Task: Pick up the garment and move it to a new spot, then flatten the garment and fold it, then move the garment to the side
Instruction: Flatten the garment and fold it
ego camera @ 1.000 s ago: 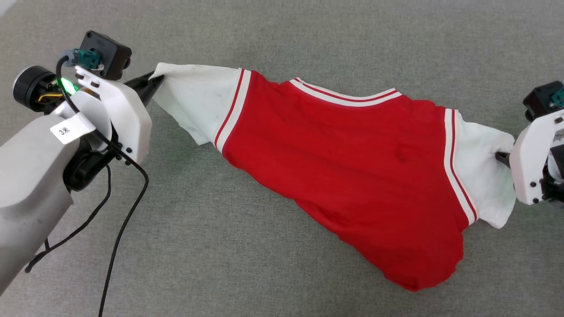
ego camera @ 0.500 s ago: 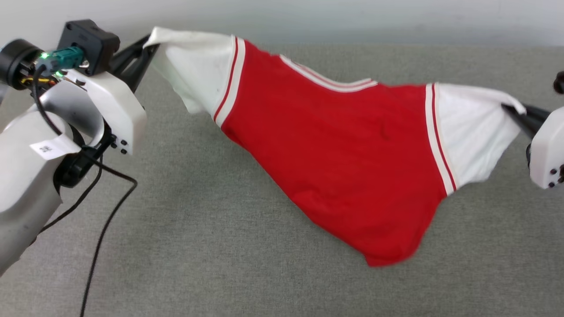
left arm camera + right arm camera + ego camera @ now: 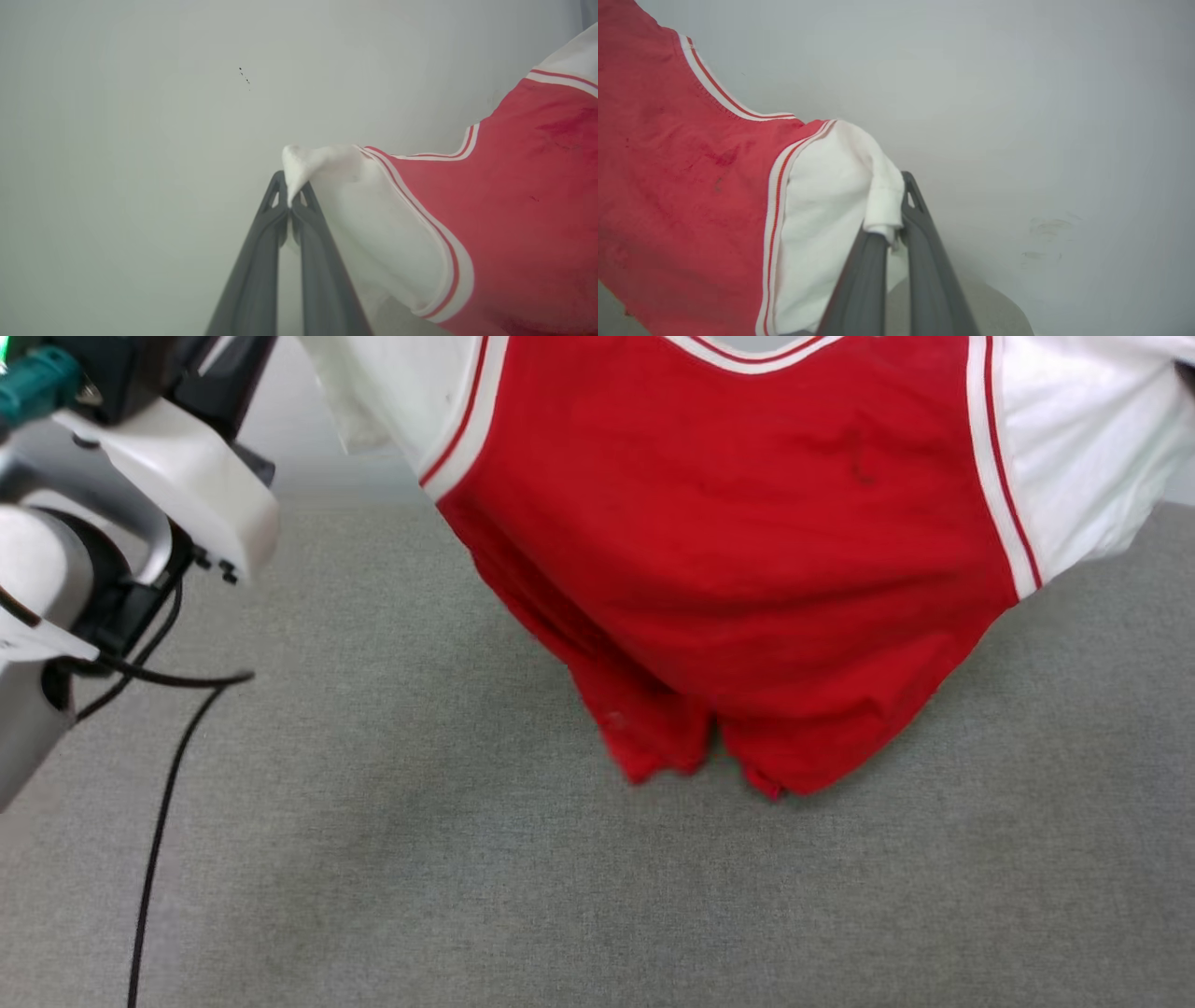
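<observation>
Garment (image 3: 728, 541): soft red knit body, white short sleeves, red-white striped trim at the seams. It hangs spread between both hands, hem bunched in two lobes low over the desk.
Left hand (image 3: 290, 205): pinched closed on one sleeve tip.
Right hand (image 3: 896, 224): clamped on the other sleeve's rolled cuff.
Desk (image 3: 373, 877): grey, felt-like weave.

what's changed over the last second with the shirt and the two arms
Both arms have raised the red jersey T-shirt with white sleeves: it lay slanted across the grey fabric surface, and now hangs squarer, only its hem near the surface. The head camera moved too. Unchanged: the left gripper and right gripper stay shut on the sleeve tips.
</observation>
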{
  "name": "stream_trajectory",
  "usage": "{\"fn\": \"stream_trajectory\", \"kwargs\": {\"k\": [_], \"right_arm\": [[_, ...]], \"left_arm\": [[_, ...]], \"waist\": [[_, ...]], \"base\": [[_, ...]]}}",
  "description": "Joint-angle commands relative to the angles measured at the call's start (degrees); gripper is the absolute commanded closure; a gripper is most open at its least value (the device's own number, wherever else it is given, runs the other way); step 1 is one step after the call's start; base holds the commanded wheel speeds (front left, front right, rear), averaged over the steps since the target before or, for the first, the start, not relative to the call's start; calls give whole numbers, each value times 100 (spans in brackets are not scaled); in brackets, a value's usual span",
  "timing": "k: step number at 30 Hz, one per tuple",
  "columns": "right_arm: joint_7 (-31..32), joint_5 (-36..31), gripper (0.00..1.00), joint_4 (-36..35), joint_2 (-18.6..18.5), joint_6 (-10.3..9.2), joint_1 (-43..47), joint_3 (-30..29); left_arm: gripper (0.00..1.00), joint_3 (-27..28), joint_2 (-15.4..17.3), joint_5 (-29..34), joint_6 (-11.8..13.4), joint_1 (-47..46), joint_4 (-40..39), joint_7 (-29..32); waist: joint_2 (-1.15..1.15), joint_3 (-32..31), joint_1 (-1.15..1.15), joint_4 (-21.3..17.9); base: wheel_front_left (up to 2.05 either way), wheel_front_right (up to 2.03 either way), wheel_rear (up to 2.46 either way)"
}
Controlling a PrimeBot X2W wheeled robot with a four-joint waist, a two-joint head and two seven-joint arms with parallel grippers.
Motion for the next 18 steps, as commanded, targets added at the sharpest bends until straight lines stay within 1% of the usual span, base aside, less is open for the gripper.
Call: {"fn": "stream_trajectory", "kwargs": {"k": [1, 5, 10, 14, 18], "right_arm": [[33, -77, 100, -102, 55, -8, -135, -100], [80, -165, 100, -226, 124, -8, -256, -279], [205, -403, 100, -357, 273, -8, -497, -474], [346, -565, 100, -348, 385, -8, -821, -518], [451, -785, 100, -135, 494, -8, -1336, -482]], "left_arm": [[100, 61, 2, 64, 30, -173, -51, 33], [100, 114, -51, 98, 16, -401, -93, 74], [100, 194, -162, 73, -105, -732, 63, 114], [100, 262, -304, 22, -232, -1018, 276, 82], [100, 344, -452, -19, -356, -1353, 578, 72]], "waist": [[0, -66, 0, -7], [0, -111, 0, -10], [0, -84, 0, -25], [0, 83, 0, -47], [0, 382, 0, -61]], "base": [[0, 0, 0], [0, 0, 0], [0, 0, 0], [0, 0, 0], [0, 0, 0]]}}
